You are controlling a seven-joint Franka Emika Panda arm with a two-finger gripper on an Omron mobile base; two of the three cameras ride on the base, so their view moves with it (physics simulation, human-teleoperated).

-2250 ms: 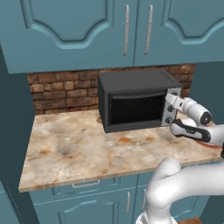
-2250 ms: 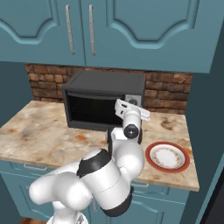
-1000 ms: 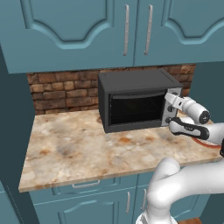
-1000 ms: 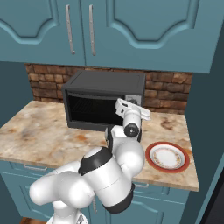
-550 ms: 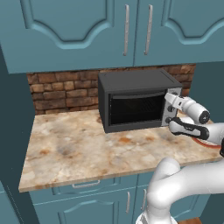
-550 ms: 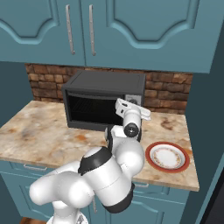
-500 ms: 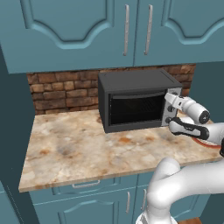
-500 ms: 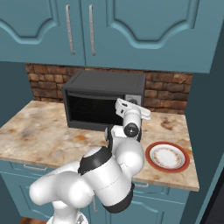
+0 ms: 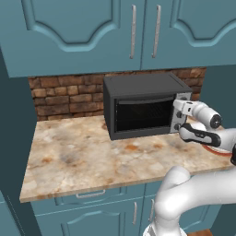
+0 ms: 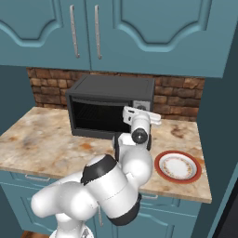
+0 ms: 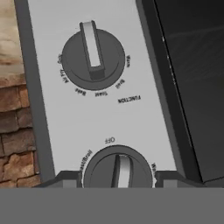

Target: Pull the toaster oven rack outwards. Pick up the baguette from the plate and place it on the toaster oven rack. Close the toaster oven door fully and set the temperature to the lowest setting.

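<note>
Toaster oven (image 9: 144,110) control panel facing the tool

Tool (image 11: 117,177) is straddling a dark knob (image 11: 118,168) with its tips parted, not visibly clamping it. Toaster oven door (image 10: 100,116) is sitting shut at the counter's (image 9: 83,156) back edge; plate (image 10: 179,167) is lying near its right edge.

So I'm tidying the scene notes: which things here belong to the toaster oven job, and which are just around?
Job:
- boxy black toaster oven, dark glass door shut
- silver control panel's dark round knobs
- round white plate with orange-red rim, no bread on it
- pincer, astride the top knob

Just around:
- marbled tan counter
- teal wall cabinets
- red brick backsplash
</note>
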